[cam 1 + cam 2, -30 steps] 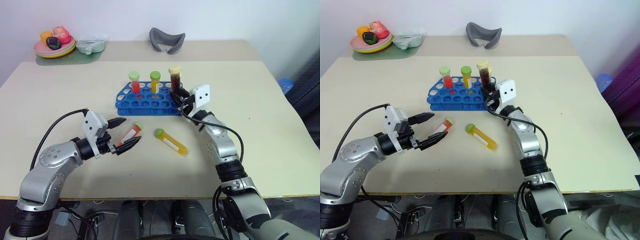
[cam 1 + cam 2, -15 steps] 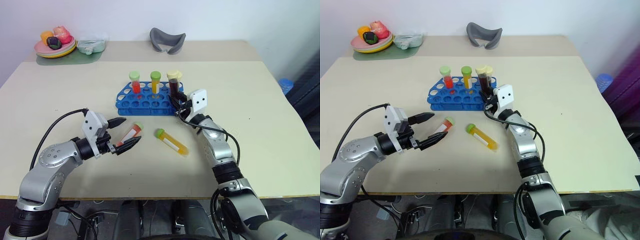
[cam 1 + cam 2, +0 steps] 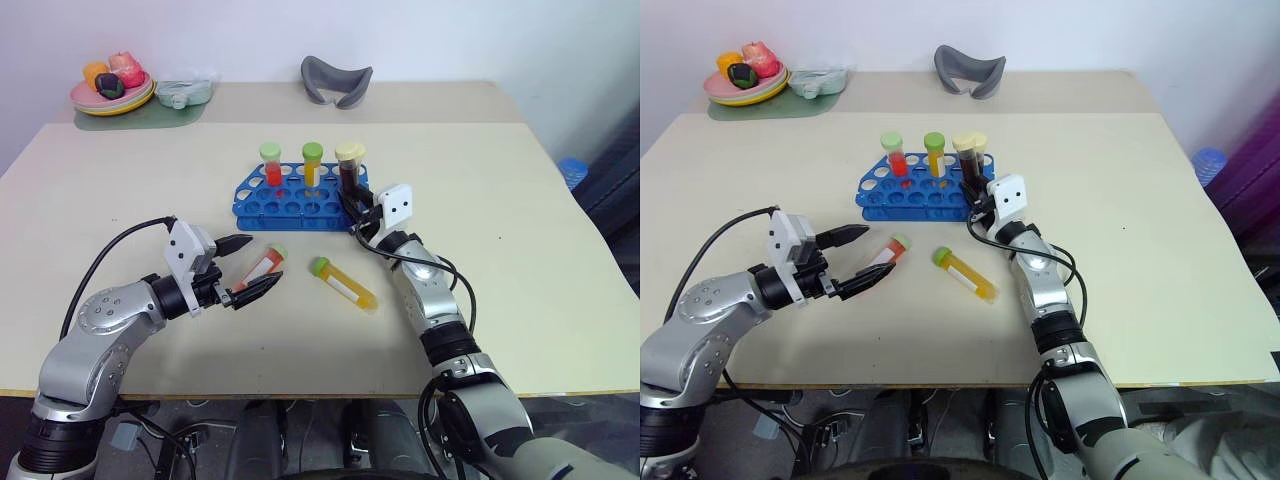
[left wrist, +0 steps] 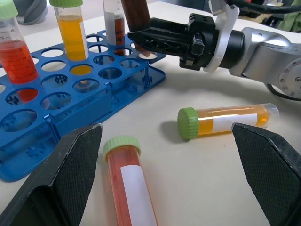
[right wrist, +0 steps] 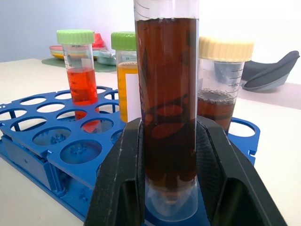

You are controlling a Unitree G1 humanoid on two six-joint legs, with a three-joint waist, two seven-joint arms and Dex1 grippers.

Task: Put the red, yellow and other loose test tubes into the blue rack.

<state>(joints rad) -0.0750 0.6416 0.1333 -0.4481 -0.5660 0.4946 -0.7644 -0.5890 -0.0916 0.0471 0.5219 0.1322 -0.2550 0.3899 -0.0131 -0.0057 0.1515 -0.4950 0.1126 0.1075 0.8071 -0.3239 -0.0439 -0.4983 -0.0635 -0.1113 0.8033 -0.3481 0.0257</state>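
- The blue plastic test-tube rack stands on the beige tabletop, with upright tubes along its far row: a green-capped tube of red liquid, a green-capped tube of yellow-orange liquid and a cream-capped tube of dark brown liquid.
- The right tool is pinched on a second clear tube of dark brown liquid, held upright at the rack's right end; its rounded bottom sits low over the rack, though whether it is seated in a hole is hard to tell.
- The left tool hangs just above the tabletop with its black fingers spread wide, one on each side of a loose green-capped tube of red liquid with a white label, not touching it.
- A loose green-capped tube of yellow-orange liquid with a white label lies on its side just beside the red one, in front of the rack.
- Both white labels look blank; the printed scale on the red rack tube shows "45".
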